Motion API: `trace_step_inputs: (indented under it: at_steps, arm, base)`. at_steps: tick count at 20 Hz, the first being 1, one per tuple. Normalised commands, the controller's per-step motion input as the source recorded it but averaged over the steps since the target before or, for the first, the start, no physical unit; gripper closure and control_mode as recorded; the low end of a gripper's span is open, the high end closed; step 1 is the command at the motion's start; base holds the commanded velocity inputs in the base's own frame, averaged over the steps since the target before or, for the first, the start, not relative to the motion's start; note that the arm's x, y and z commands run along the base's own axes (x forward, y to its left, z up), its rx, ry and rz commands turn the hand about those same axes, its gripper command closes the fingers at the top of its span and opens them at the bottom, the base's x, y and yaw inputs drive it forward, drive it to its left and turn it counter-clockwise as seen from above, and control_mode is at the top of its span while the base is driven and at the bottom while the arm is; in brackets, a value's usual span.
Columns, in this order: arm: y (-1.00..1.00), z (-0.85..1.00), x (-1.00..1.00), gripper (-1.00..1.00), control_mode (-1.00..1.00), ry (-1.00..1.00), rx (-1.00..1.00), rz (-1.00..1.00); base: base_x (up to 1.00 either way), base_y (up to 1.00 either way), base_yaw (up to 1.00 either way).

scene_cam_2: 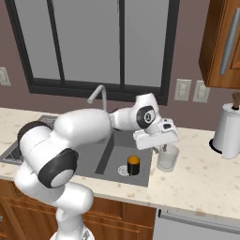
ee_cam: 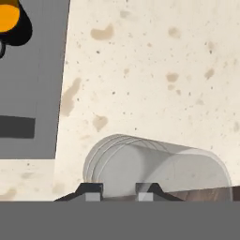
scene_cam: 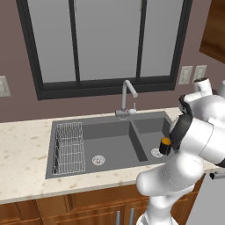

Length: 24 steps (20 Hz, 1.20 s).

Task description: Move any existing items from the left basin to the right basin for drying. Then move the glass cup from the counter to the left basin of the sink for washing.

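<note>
In the left base view, the black-and-orange cylinder (scene_cam: 165,145) stands in the right basin (scene_cam: 149,132) of the sink (scene_cam: 110,143), near its drain.

In the right base view, the gripper (scene_cam_2: 165,149) hangs over the glass cup (scene_cam_2: 168,157), which stands on the counter (scene_cam_2: 201,180) just beside the sink.

In the hand view, the 2 fingertips (ee_cam: 92,191) sit at the cup's rim, apparently straddling its wall; whether they pinch it I cannot tell.

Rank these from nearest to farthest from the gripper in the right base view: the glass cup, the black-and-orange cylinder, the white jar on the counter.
Gripper as the reference:
1. Glass cup, directly under the fingers, on the counter by the sink's edge.
2. Black-and-orange cylinder, standing in the right basin, to the gripper's lower left.
3. White jar, far off at the picture's right edge.
</note>
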Motion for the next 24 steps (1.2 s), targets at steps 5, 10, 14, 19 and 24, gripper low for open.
trace_step_inputs:
  at_steps: [5, 10, 14, 19, 24]
  arm:
    - [0.98, 0.54, -0.22, 1.00, -1.00, 0.00, 0.01, 0.17]
    - [1.00, 0.31, -0.09, 1.00, -1.00, 0.00, 0.00, 0.23]
    - [1.00, 0.27, 0.00, 1.00, -1.00, 0.00, 0.00, 0.26]
    - [1.00, 0.17, -0.01, 1.00, -1.00, 0.00, 0.01, 0.27]
    - [1.00, 0.00, -0.01, 1.00, -1.00, 0.00, 0.05, 0.25]
  base:
    - [0.00, 0.00, 0.00]
    - [0.00, 0.00, 0.00]
    - [0.00, 0.00, 0.00]
    - [0.00, 0.00, 0.00]
    - [0.00, 0.00, 0.00]
